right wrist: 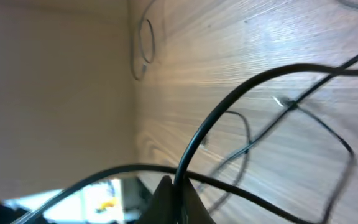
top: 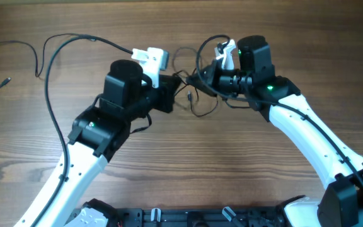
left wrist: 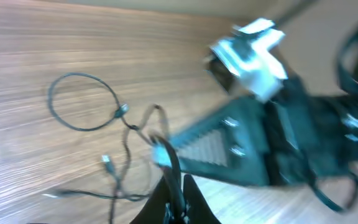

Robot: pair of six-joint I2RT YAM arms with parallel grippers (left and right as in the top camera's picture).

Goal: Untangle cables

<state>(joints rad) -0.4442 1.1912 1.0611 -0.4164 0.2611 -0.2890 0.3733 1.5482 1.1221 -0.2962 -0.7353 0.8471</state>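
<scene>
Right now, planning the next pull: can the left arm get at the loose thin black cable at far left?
Probably not yet: the left pincer is shut on the knotted black cables; otherwise the way looks free.

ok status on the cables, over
left gripper shut on cables. right gripper shut on cables too. slack loops between them. grippers crowding each other.

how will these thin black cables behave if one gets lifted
Probably floppy: the cables lie in loose loops and curls on the wood. Likely light, being so thin. Pulling one strand may drag the others, since they cross each other.
</scene>
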